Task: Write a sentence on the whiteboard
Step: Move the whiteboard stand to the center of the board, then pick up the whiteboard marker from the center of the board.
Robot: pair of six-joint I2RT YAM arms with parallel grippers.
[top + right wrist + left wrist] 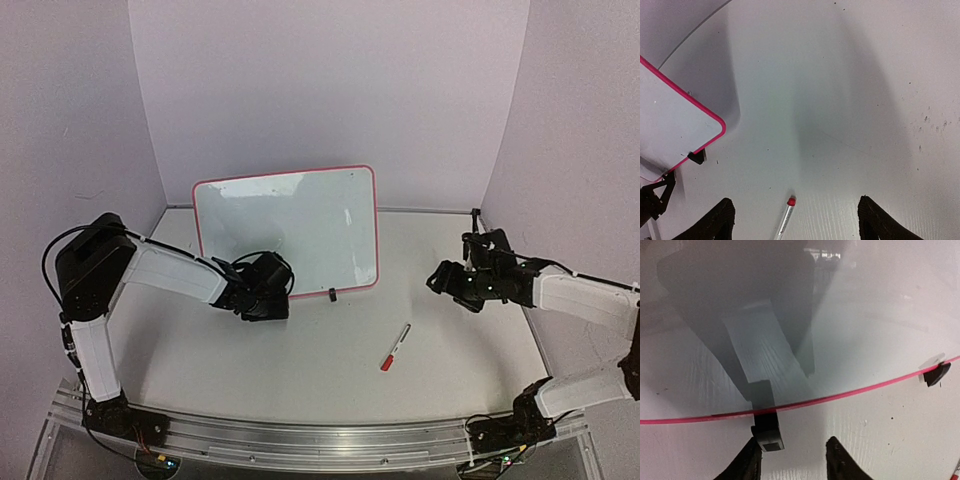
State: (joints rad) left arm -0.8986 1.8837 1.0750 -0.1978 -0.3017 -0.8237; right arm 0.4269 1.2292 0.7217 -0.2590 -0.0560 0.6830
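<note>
Left gripper (792, 446) and right gripper (795, 210) both gape, empty. Red-framed, round-cornered, glossy white rectangular whiteboard (290, 225) stands upright, long axis left-right, facing the arms.

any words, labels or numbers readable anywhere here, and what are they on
No text can be read in any of the three views.
whiteboard: no writing on it, only glare and reflections.
marker: any print on its barrel is too small to read.
</note>
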